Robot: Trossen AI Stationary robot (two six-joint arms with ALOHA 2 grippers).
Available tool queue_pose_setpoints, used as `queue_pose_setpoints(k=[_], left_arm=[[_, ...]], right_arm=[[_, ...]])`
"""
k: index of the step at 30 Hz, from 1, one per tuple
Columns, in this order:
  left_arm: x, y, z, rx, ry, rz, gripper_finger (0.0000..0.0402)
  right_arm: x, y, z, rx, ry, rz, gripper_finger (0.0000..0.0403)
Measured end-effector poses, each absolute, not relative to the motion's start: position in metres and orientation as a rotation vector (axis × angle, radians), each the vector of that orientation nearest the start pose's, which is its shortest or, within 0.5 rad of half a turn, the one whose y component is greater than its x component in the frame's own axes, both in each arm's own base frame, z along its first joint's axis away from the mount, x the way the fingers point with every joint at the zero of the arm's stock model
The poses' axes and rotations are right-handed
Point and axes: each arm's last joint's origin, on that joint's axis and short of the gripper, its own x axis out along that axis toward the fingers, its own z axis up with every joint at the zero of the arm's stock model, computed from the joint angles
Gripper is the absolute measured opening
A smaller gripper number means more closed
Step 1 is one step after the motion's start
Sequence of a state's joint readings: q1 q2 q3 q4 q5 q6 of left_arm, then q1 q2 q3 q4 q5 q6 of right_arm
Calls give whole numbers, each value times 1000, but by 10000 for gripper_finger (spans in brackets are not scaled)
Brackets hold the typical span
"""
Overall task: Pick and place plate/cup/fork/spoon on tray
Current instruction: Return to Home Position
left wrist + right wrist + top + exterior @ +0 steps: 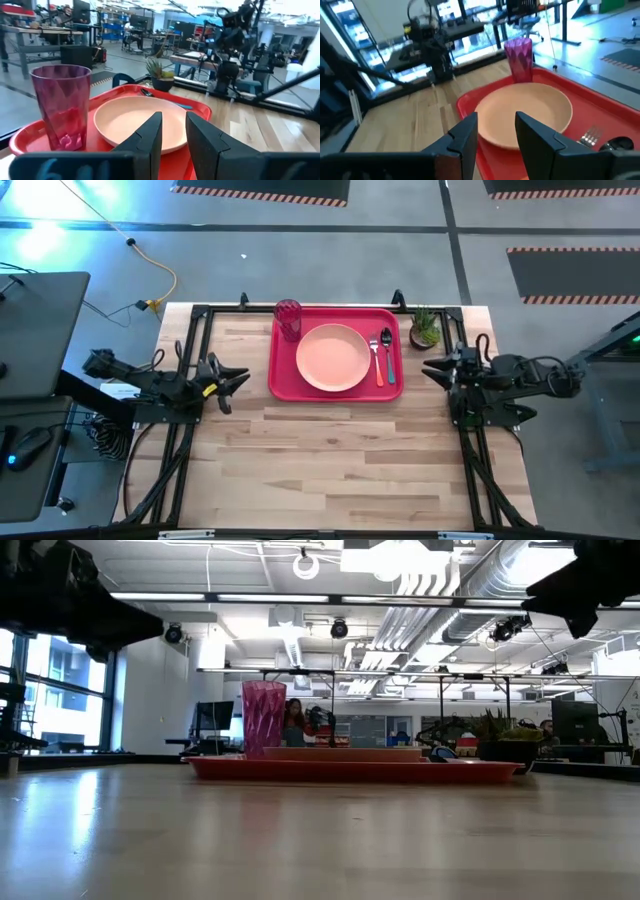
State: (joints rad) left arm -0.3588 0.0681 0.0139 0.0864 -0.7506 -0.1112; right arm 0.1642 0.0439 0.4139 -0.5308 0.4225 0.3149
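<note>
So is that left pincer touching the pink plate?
Apart. The high view shows the left pincer beside the tray, with bare table between it and the plate.

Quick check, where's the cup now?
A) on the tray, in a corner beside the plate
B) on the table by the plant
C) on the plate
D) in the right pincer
A: the cup stands on the tray at a corner, next to the plate, not on it.

Grey floor, exposed ceiling ducts
</note>
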Motion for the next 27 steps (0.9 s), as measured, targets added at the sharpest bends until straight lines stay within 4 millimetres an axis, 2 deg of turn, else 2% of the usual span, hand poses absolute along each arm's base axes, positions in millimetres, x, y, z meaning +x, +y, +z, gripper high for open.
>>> queue_pose_setpoints(k=[6, 11, 18, 27], left_arm=[[95, -8, 173, -129, -68, 449, 76], [97, -5, 173, -147, -75, 412, 76], [99, -5, 172, -142, -58, 285, 76], [100, -10, 168, -93, 0, 111, 76]], right_arm=[[56, -3, 243, 278, 55, -290, 123], [61, -3, 236, 297, 50, -328, 123], [78, -2, 201, 291, 58, -402, 123], [88, 0, 174, 333, 58, -387, 123]])
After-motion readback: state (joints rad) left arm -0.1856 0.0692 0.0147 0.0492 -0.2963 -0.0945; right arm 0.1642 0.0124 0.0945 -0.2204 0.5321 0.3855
